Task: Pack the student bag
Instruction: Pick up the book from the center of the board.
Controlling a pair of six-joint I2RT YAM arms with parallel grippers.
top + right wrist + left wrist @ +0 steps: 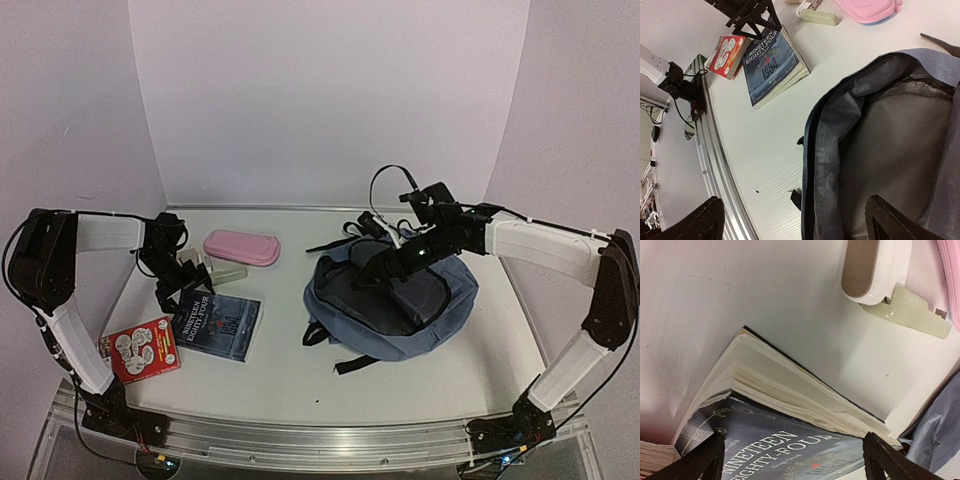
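**Jaws spread wide, nothing held**

Left gripper (796, 460) hovers empty over the book (790, 440) near the table's (300, 375) left edge. Right gripper (795, 225), equally wide and empty, hangs over the unzipped student bag (420, 340) right of centre. Probable step: book pickup. Next: descend, straddle the page edge, close.
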